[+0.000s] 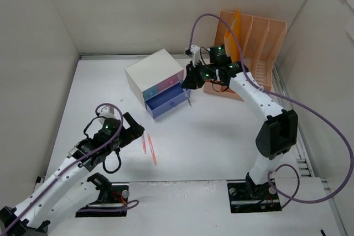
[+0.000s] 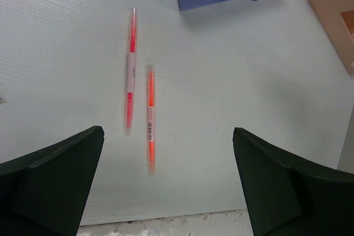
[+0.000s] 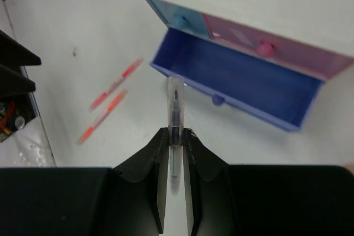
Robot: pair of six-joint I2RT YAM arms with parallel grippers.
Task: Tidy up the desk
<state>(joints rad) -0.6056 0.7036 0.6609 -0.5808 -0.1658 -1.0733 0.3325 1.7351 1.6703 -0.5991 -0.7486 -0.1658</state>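
**Pen gripped beside the open blue drawer; two orange pens lie loose**

A small white drawer box (image 1: 155, 73) sits at the back of the white counter (image 1: 221, 147). Its blue drawer (image 3: 238, 78) is pulled out, and only its own blue floor shows inside. The pink drawer (image 3: 287, 53) above it is pushed in. To the right of the box stands a peach file rack (image 1: 260, 42), with a flat orange sheet (image 1: 237, 23) upright in its leftmost slot.

The right fingers (image 3: 175, 135) are drawn in narrow and clamp a clear pen (image 3: 175, 109) with a dark core. The pen's free end points at the near rim of the blue drawer. I cannot tell whether it touches the rim.

The left fingers (image 2: 167, 134) are spread wide, hold nothing, and hover over the near left part of the counter. Two orange pens (image 2: 130, 70) (image 2: 150, 120) lie flat just ahead of them, side by side and nearly parallel.

The right wrist view looks down into the drawer. The left wrist view shows the barcode label on the shorter orange pen. The rack's slots show plainly only from the overhead camera.
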